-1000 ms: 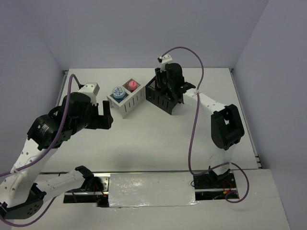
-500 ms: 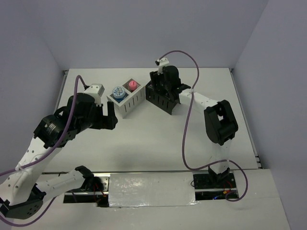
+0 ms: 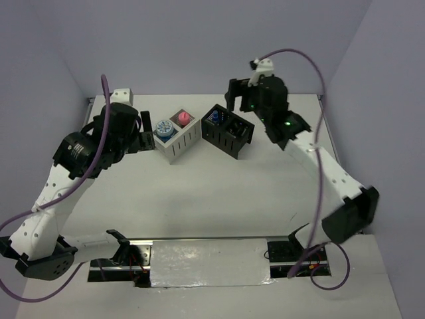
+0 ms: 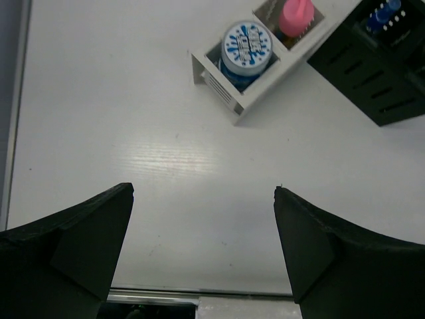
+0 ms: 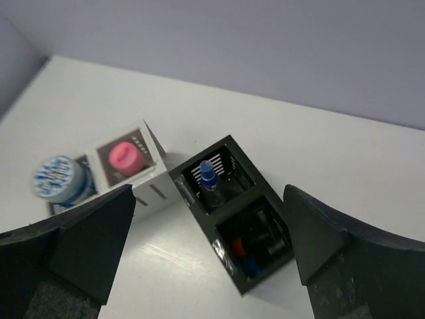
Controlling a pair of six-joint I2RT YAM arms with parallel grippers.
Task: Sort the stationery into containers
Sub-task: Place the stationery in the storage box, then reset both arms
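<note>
The white container [image 3: 179, 147] holds a blue jar with a white, blue-patterned lid in one compartment and a pink tube [image 3: 181, 118] in the other. Beside it, the black container [image 3: 229, 141] has a small blue-capped stick [image 5: 208, 176] upright in its far compartment. Its near compartment holds dark highlighters [image 5: 255, 247], with orange and blue ends showing. My right gripper [image 3: 238, 105] hangs open above the black container, holding nothing. My left gripper [image 4: 203, 191] is open over bare table, left of the white container [image 4: 232, 106].
A metal rail and a pale mat [image 3: 209, 261] run along the table's near edge by the arm bases. Purple cables loop off both arms. Walls close in the table at the back and both sides.
My right gripper has opened and lifted up and back from the black container, leaving the blue stick standing inside. My left arm has drawn up and back to the left, still open.
</note>
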